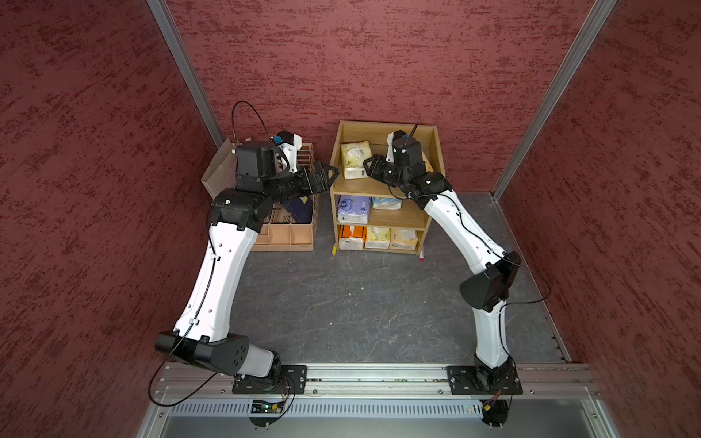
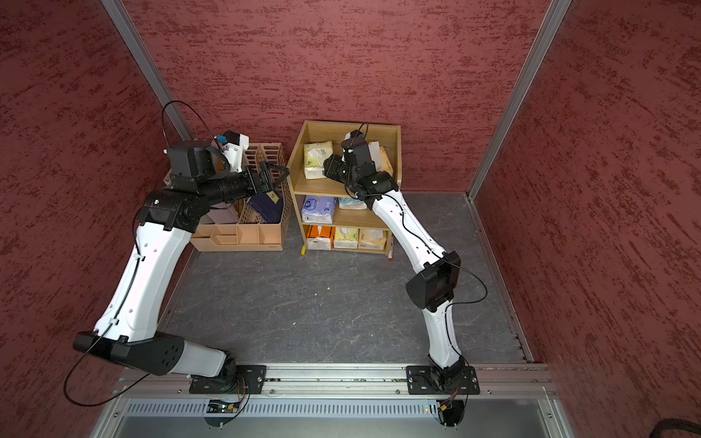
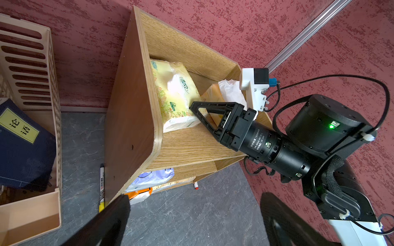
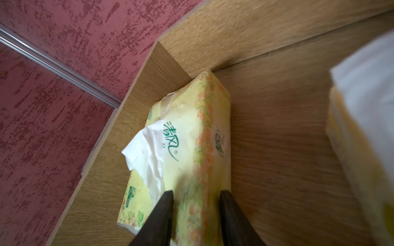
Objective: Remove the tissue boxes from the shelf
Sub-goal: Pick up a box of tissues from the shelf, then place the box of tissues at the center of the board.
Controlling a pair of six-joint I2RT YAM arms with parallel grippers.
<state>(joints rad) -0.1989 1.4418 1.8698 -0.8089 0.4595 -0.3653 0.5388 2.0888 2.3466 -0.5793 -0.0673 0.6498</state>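
Right now R gripper (image 4: 195, 193) fingers (image 4: 164, 210) sit one each side of the yellow pack (image 4: 187, 136) at its near end. Both touch it, so it reads as a pinch, though the pack hasn't left the board. Pack lies flat on top tier of shelf (image 4: 277, 149), far end tucked into the back corner against the side panel. L gripper (image 1: 330, 172) fingers stand wide apart w/ nothing btwn. It hovers just outside shelf's left side panel, upper centre of frame in a top view.

Progress: approx zero done. All 7 packs are on shelf, none out on the tabletop (image 1: 341, 303).
- Top tier: yellow pack plus tan pack (image 3: 213, 95) w/ white tissue sticking out, mostly hidden behind R arm in both top views.
- Mid tier: purple pack (image 1: 353, 209), blue pack (image 1: 387, 203).
- Bottom tier: orange pack (image 1: 351, 237), pale pack (image 1: 377, 237), beige pack (image 1: 403, 239).

So first pull is in hand, six more after.

Around: organizer (image 1: 303, 242) sits left of shelf w/ navy booklet (image 1: 299, 208) in it. At shelf's feet lie a yellow marker (image 1: 334, 250) and a red marker (image 1: 422, 259). In the way, I'd say: side panel is hard against yellow pack and tan pack is near on the other side, so exit is forward or up only. Lower tiers look tight for fingers.
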